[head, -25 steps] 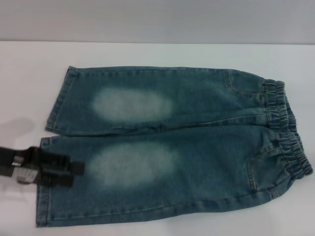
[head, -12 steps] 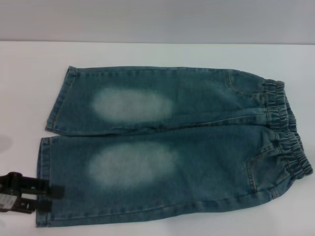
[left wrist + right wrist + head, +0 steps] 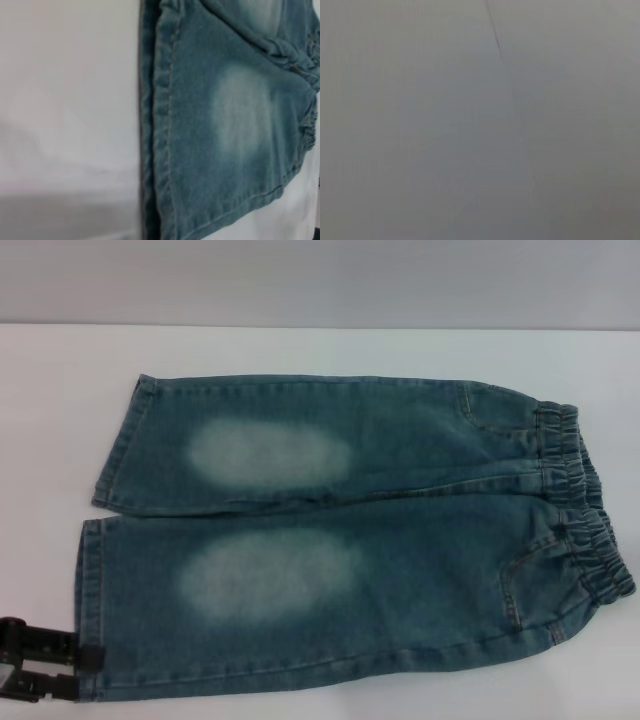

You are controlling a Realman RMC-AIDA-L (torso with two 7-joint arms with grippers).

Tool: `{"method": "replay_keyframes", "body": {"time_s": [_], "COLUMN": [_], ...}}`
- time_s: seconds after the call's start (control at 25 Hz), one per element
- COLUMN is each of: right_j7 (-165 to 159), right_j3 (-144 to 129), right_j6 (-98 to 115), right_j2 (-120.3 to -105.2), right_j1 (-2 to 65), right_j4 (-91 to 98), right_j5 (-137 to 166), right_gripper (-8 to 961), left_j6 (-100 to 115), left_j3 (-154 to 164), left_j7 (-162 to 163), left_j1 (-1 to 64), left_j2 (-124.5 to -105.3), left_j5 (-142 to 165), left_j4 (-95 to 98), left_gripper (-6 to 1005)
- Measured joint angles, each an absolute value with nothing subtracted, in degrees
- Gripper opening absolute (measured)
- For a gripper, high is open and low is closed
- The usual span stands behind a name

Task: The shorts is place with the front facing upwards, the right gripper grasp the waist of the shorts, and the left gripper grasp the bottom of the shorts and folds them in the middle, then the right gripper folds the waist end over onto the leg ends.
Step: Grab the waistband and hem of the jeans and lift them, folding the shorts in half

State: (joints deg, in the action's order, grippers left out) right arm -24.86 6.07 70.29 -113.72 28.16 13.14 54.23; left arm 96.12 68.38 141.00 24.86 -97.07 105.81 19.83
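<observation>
At lower left of head view, left gripper sits w/ jaws apart at shorts hem corner; shorts flat mid-frame on white bench, waistband right.

table: white, flat | wall: plain grey, behind table's far edge
</observation>
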Motion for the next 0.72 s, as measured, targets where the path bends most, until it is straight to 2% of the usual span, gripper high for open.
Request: {"method": "replay_keyframes", "body": {"time_s": [0.72], "right_j7": [-24.87], "right_j3": [5.96], "right_j6": [70.17], "right_j2": [-113.45], "right_j1": [28.47], "right_j4": [12.67], "right_j5": [54.23], "right_gripper": [470], "left_j6": [93.85], "left_j3": [67.79], "left_j7": [141.28], "left_j1": [25.46], "left_j2": [-97.30], "left_j5": [108.83], "left_j4": [19.87], "left_gripper": [711]}}
